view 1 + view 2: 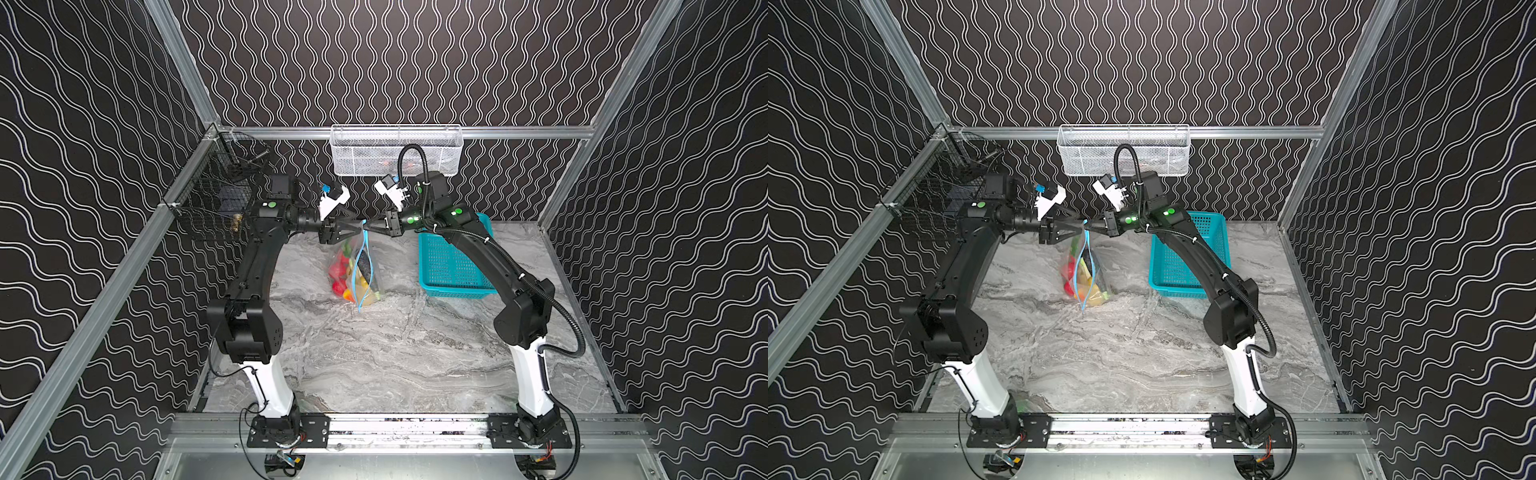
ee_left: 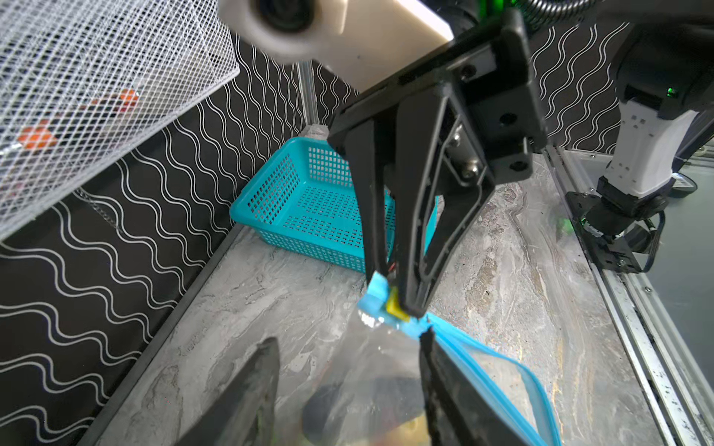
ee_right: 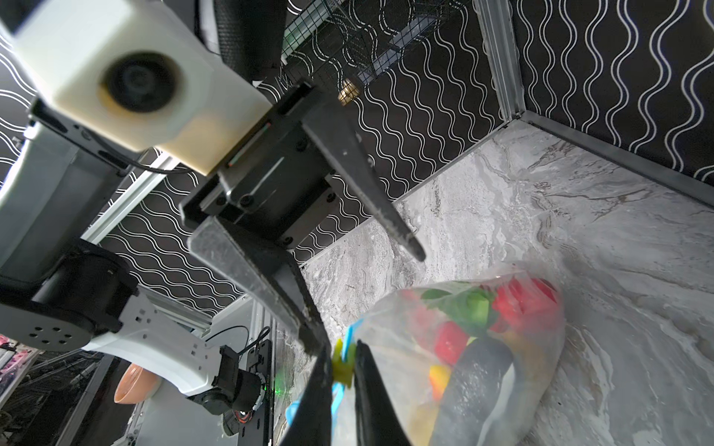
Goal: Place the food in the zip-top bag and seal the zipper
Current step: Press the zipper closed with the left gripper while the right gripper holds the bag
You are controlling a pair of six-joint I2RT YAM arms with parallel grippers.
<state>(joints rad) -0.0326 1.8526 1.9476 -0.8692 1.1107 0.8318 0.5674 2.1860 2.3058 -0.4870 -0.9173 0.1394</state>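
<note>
Right hand (image 3: pixel 343 355) pinches the yellow slider tab (image 3: pixel 342 365) of the transparent zip-top bag (image 1: pixel 357 270), holding toy food (image 3: pixel 521 305), on the marbled bench (image 1: pixel 395 353) left of the teal basket (image 1: pixel 453 266); left hand (image 2: pixel 347 340) spread about its mouth corner.

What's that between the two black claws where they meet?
The top corner of the zip-top bag: its yellow slider on the blue zipper, pinched by the right gripper. The left gripper is open. Both wrist views show it.

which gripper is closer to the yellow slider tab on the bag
Right. The right gripper is pinched on the slider tab; the left gripper, jaws apart, straddles the zip-top bag just beside it.
</note>
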